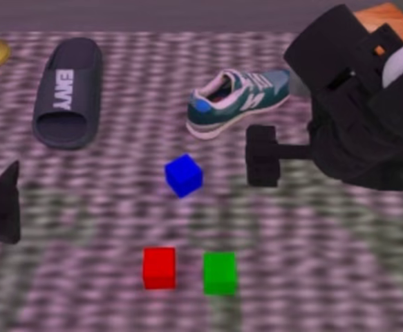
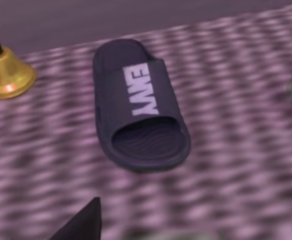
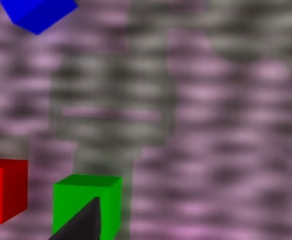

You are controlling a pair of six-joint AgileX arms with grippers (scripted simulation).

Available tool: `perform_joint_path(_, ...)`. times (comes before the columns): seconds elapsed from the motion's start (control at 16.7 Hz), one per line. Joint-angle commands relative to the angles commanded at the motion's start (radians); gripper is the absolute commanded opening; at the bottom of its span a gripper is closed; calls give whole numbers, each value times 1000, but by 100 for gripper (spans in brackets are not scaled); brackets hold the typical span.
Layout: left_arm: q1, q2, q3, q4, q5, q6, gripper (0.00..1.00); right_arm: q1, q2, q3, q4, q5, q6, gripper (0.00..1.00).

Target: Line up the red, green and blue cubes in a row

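Two cubes paired at lower centre: red cube [image 1: 159, 268], green cube [image 1: 220, 272]. Blue cube [image 1: 183, 175] loose mid-frame. Right end effector [image 1: 263, 155] empty beside it, spread unclear. Next: grasp blue, set in row.

Low in the top view's centre, the small glossy red cube [image 1: 159, 268] sits just left of the small glossy green cube [image 1: 220, 272]; the small glossy blue cube [image 1: 183, 175] lies above, between them, below the teal sneaker [image 1: 239, 101].
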Motion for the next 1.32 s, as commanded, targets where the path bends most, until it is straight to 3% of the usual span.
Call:
perform_joint_path(0.24,-104,440,308,-302,22,71,100,-159,-398,-295,177,38,-165,100)
perform_joint_path(0.54,-228,1041,710,-656,32,162,100,-368,-896,-697,419,39,-374,100)
perform_joint_path(0.9,-333,1615,1213,-899,7,248,100,-562,-1315,-1068,690,-27,-561,100)
perform_joint_path(1.32,-393,1880,1595,-911,-38,307,100,-683,-1565,-1278,906,-120,-665,100)
